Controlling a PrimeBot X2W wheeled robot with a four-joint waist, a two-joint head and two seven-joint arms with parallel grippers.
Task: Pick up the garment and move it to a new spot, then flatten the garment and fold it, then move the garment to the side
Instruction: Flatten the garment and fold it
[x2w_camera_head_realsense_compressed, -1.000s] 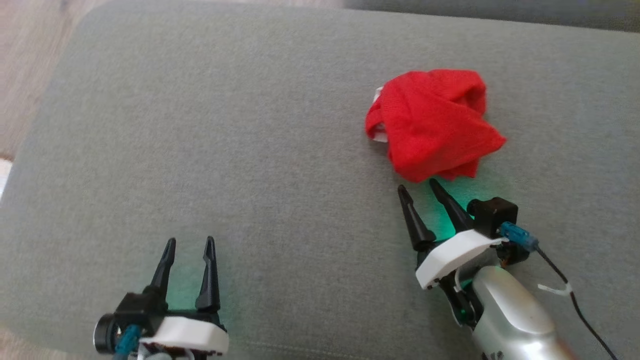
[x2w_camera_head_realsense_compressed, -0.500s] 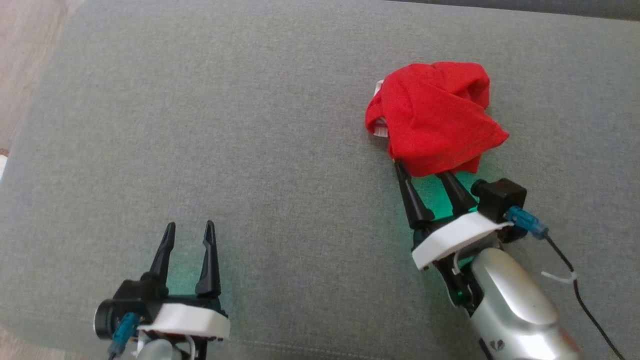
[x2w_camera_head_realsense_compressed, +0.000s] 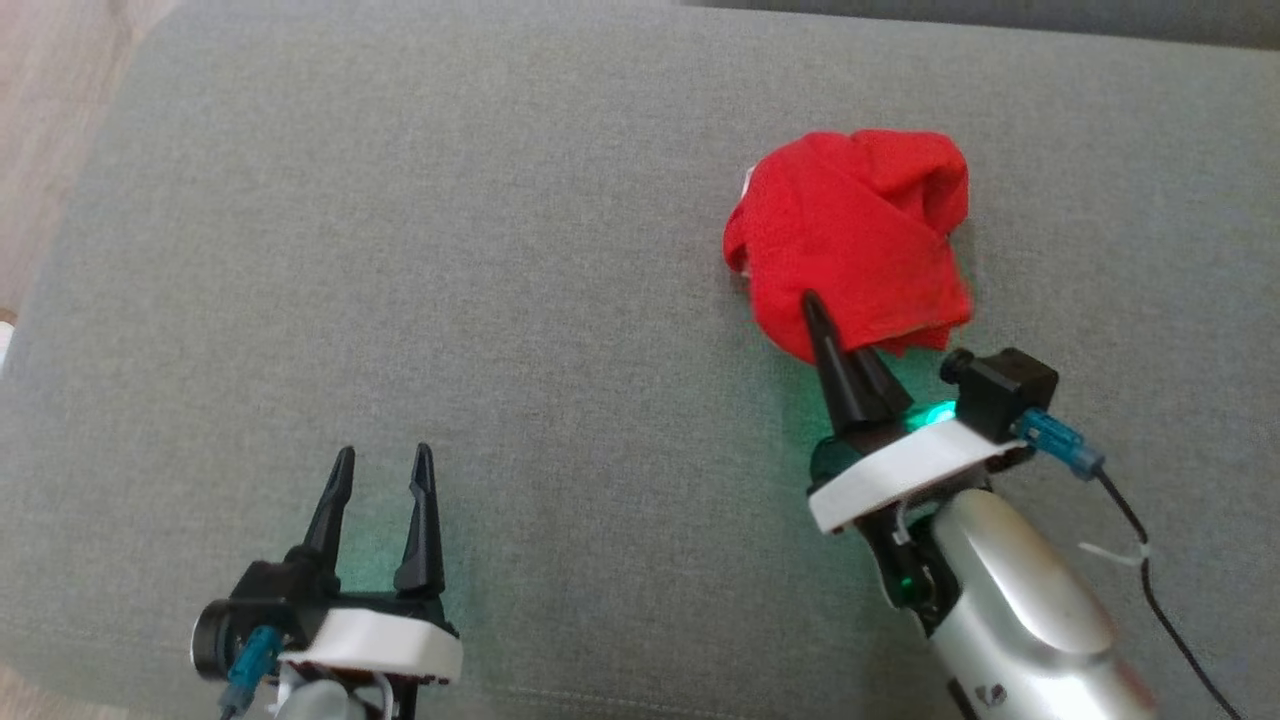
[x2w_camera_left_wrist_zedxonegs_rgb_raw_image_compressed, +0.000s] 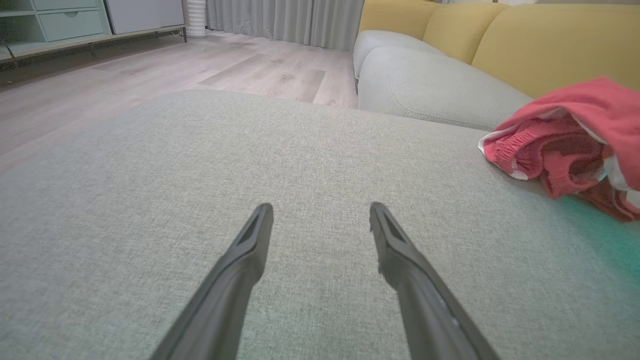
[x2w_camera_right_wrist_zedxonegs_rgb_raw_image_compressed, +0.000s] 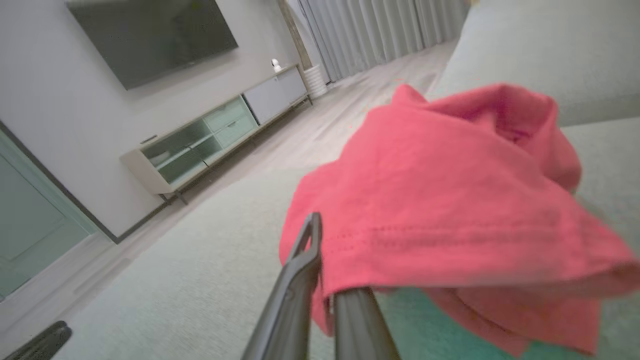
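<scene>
- A broad seat cushion (x2w_camera_head_realsense_compressed: 400, 250) covered in grey-green woven fabric is the carrying surface. Its far left corner is rounded, and a faint seam (x2w_camera_head_realsense_compressed: 620, 688) runs along its near edge.
- One red garment (x2w_camera_head_realsense_compressed: 860, 240) lies on it, crumpled into a loose heap on the right half, toward the far side.
- The heap shows a bit of white at its left edge and a stitched hem on its near side.
- Around the heap the cushion's fabric lies smooth and flat.

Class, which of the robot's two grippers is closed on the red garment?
The right gripper: its jaws are pinched shut on the near edge of the red garment. The left gripper stands open over the grey cushion, apart from it.
</scene>
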